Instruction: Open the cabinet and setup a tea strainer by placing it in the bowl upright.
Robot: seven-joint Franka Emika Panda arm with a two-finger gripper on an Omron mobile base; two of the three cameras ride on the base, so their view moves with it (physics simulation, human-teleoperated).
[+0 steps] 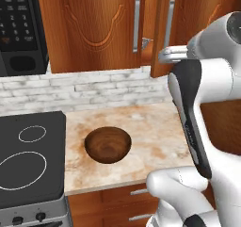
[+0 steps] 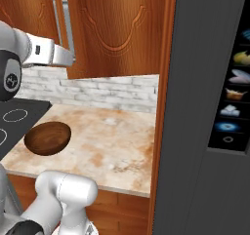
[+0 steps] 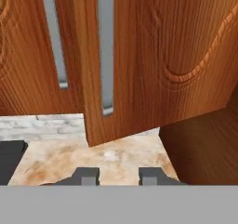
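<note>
Reddish wood of the cabinet (image 1: pixel 94 28) shows its right door (image 3: pixel 153 60) only slightly ajar. The gripper (image 3: pixel 118 176) stands part-open, holding nothing. The bowl (image 1: pixel 108 144) waits empty; opening wider and fetching the strainer remain.

mottled beige counter (image 1: pixel 155 141), dark wooden bowl (image 1: pixel 108 144) resting on it
</note>
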